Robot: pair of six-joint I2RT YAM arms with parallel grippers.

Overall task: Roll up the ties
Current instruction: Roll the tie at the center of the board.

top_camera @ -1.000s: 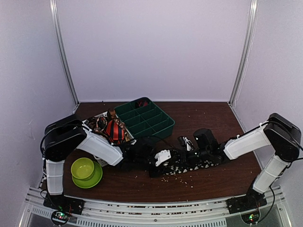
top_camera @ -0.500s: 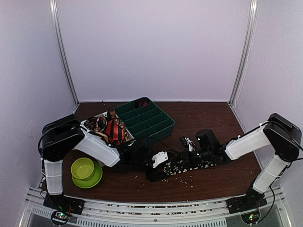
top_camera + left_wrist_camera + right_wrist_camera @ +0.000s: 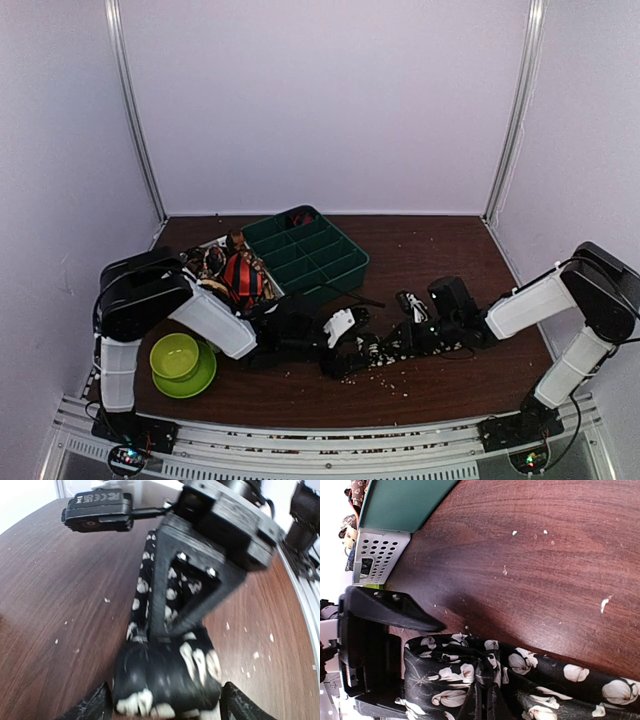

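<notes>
One black flower-spotted tie (image 3: 375, 352) lies across the near counter (image 3: 450, 265) in the overhead view, its left end part-rolled between my two tools. A red-and-black striped tie (image 3: 242, 277) sits further back beside the green tray (image 3: 320, 250).

Left wrist: the left tool (image 3: 165, 707) stands wide apart, its fingers flanking the roll without squeezing it. The right tool (image 3: 167, 627) is closed and seems to pinch the flat strip.

Right wrist: the fabric gathers in soft folds. I judge it light, limp and slippery. The roll could spring loose unless gripped across its sides, with the tail held taut.
</notes>
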